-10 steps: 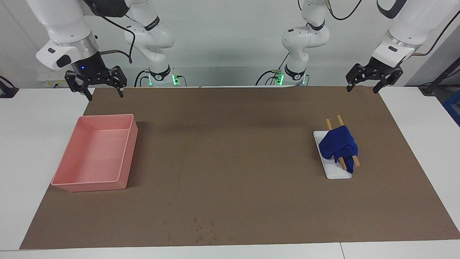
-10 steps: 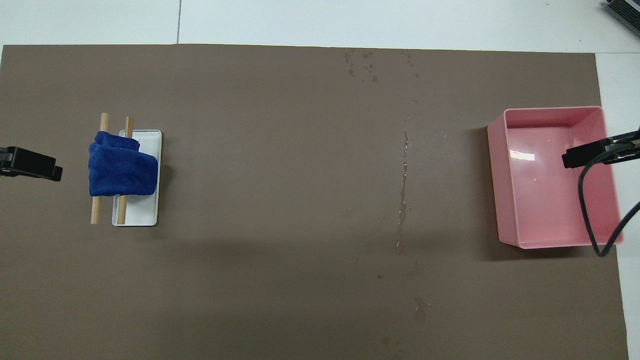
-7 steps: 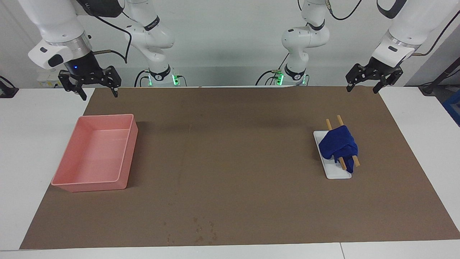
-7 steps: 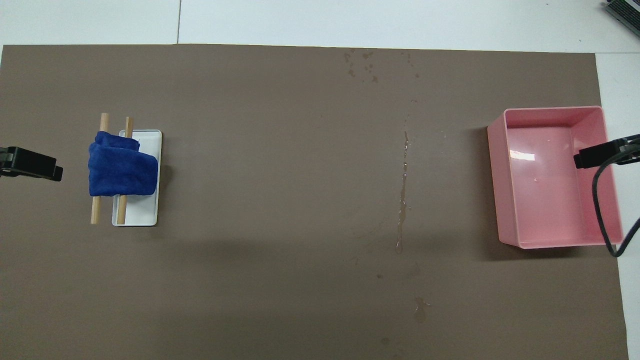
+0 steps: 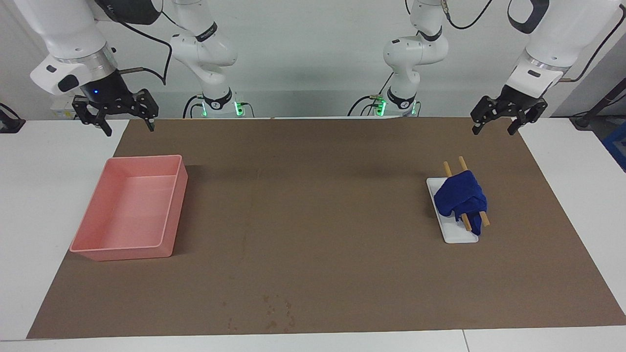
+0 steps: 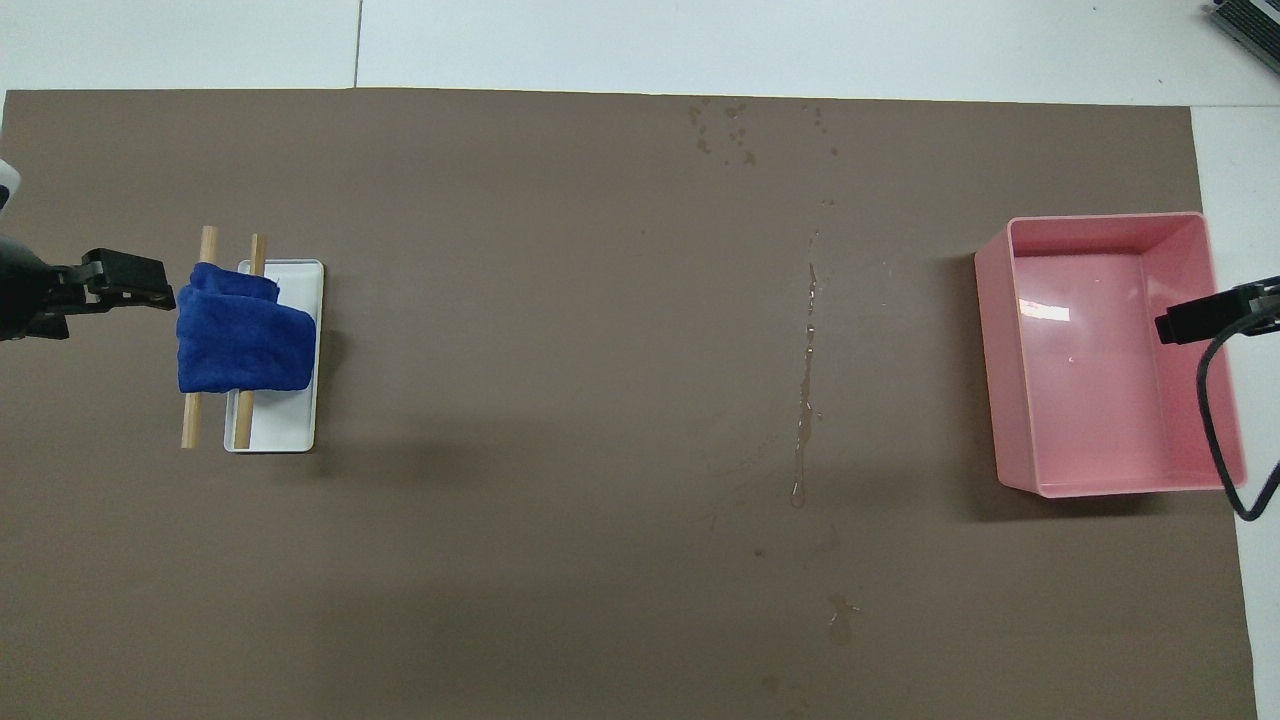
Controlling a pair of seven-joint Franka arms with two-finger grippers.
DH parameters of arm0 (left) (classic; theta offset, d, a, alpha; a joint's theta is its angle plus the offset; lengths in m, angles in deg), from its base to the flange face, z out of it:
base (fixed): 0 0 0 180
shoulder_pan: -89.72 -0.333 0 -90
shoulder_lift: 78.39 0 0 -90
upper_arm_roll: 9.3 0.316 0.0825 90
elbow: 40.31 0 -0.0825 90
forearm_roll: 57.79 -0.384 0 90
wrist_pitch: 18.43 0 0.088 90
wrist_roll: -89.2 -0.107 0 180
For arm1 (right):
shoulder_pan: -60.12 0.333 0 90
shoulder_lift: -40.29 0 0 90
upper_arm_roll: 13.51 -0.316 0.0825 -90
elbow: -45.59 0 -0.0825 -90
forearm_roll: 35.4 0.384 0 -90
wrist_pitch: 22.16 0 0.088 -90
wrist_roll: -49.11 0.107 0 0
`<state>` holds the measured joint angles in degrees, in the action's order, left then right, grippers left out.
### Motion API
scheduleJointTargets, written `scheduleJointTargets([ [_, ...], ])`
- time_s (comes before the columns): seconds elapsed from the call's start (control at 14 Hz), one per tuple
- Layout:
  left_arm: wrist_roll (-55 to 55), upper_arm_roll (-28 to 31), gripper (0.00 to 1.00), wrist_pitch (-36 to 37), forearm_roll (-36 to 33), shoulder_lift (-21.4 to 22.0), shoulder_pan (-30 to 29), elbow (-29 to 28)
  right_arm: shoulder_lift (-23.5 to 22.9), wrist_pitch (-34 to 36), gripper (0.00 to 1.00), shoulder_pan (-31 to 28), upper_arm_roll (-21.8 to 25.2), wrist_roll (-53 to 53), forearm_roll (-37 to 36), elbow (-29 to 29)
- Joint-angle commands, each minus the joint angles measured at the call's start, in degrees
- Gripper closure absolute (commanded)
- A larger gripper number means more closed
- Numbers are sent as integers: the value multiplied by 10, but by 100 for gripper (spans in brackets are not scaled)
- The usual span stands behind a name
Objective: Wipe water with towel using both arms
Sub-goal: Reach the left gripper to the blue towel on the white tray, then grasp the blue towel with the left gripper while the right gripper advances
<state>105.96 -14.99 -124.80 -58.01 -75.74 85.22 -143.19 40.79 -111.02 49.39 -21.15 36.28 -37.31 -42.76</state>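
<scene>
A: Towel [image 5: 460, 197] [image 5: 464, 193], deep blue, one item. We list it draped in a lump over two wooden sticks on a white flat stand [image 5: 451, 231], toward the left arm's end of the brown mat [image 5: 313, 220]. Across the facing view, what comes first?

B: We enter the right gripper [image 5: 126, 126] first, raised over the mat's corner at the robots' edge, fingers apart, empty. Its wrist points down; a small blue light shows on it. Next, a pink tray [image 5: 168, 215], farther from the robots than that gripper.

A: Mid-table?

B: We note water [image 6: 806, 380] in a thin streak, with scattered drops [image 6: 725, 128] farther from the robots. Then the towel and stand.

A: Last entry?

B: The left gripper [image 5: 494, 127], in the air over the mat's edge at the robots' end, jaws spread, nothing held, wrist tilted.

A: Any writing?

B: None that we can read.
</scene>
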Motion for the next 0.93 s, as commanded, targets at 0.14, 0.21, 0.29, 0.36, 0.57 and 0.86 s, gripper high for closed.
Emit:
scheduleJointTargets([
  [0.14,350,3,0,-86,-115,-67,38,-42,11,6,0,-2,-4,-20,8,-8],
  [0.21,388,3,0,-101,-118,-74,37,-50,11,5,0,0,-5,-45,7,-7],
  [0.29,389,4,0,-117,-121,-70,35,-69,11,4,0,0,-5,-79,7,-7],
  [0.36,388,3,0,-135,-136,-67,31,-80,11,5,0,0,-6,-107,7,-7],
  [0.57,264,3,0,-201,-152,-61,29,-121,13,5,0,1,-9,-212,7,-7],
  [0.86,221,4,7,-226,-153,-56,27,-151,13,3,0,11,-10,-357,7,-9],
])
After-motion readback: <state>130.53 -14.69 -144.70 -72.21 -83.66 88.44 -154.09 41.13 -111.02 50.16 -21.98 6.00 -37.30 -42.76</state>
